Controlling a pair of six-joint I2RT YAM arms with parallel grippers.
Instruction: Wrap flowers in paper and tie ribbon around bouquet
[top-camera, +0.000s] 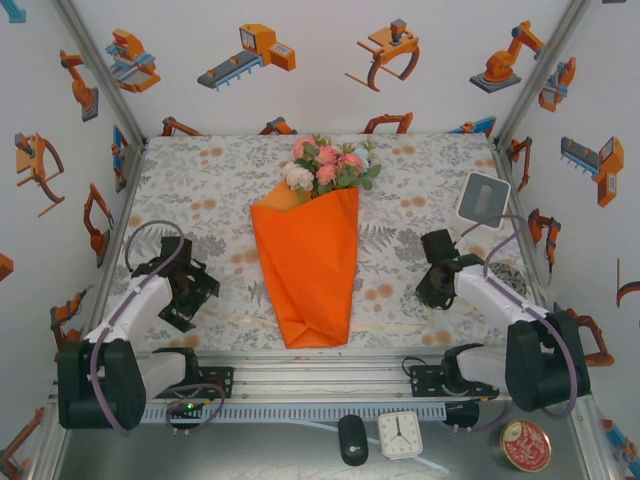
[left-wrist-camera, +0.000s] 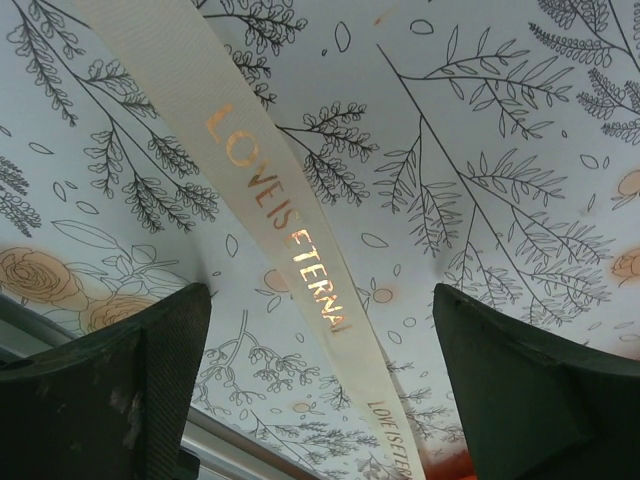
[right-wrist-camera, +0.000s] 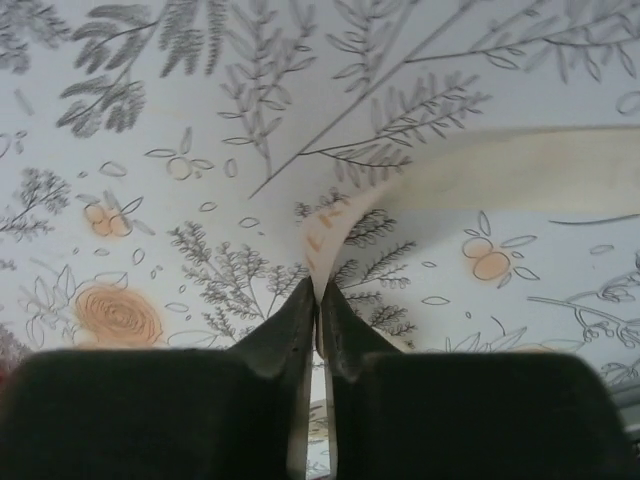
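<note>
The bouquet lies in the middle of the table, a long orange paper cone with the pink and white flowers sticking out of its far end. My left gripper hovers left of the cone, open; its fingers straddle the cream ribbon, which runs flat and diagonally across the cloth with gold lettering. My right gripper is right of the cone. In the right wrist view my right gripper is shut on the ribbon, which rises from the fingertips and bends off to the right.
A grey-and-orange floral cloth covers the table. A white rounded panel stands at the back right. Beyond the front rail sit a black mouse, a small clock and a red tin. Printed walls enclose three sides.
</note>
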